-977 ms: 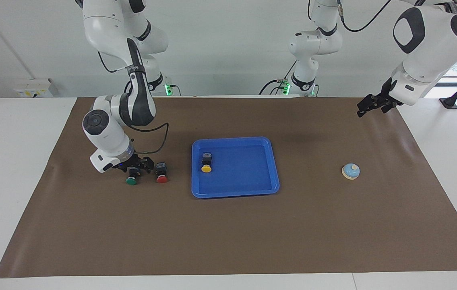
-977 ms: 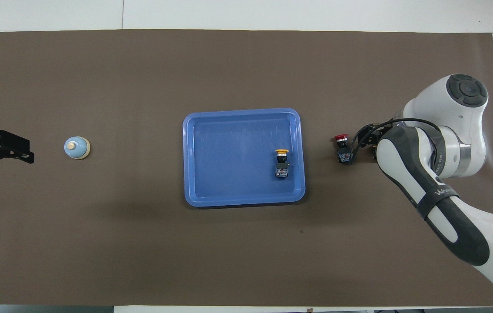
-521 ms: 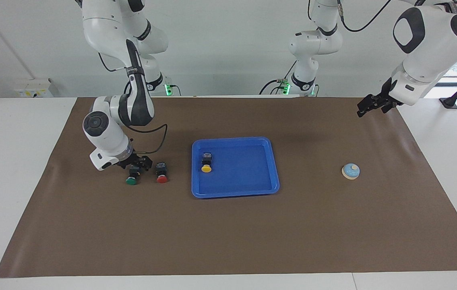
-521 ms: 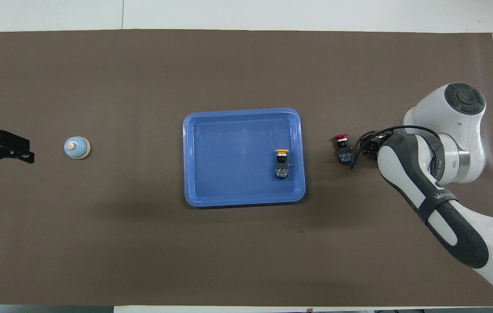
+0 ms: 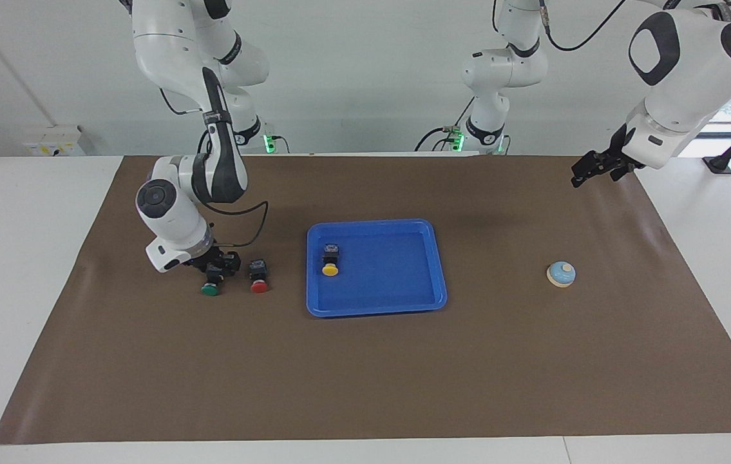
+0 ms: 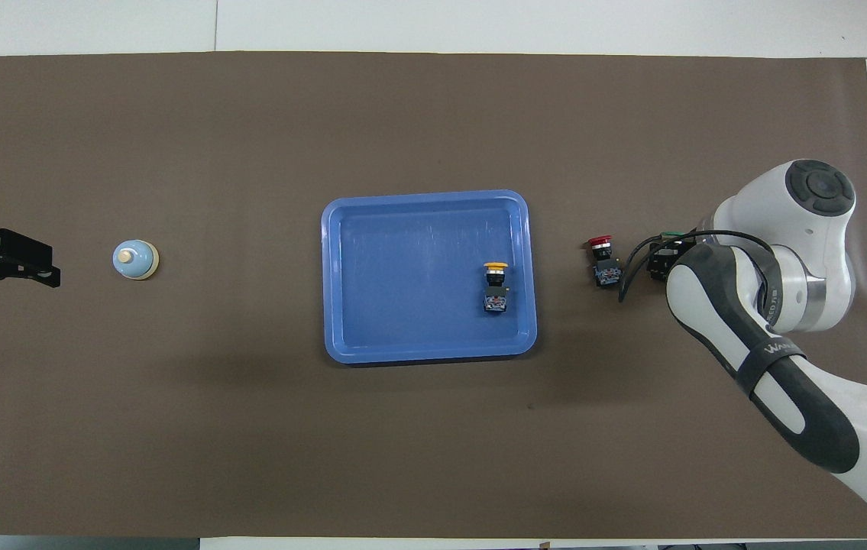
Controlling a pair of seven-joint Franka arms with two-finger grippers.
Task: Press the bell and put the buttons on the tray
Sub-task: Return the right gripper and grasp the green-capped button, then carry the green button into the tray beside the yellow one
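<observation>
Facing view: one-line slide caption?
Right gripper closing on green-capped black push button; yellow one lies in blue plastic tray.

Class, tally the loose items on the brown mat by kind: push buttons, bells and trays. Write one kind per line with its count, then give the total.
Push buttons: 3 (yellow button in the tray, green button and red button on the mat)
Bells: 1 (bell)
Trays: 1 (tray)
Total: 5
</observation>
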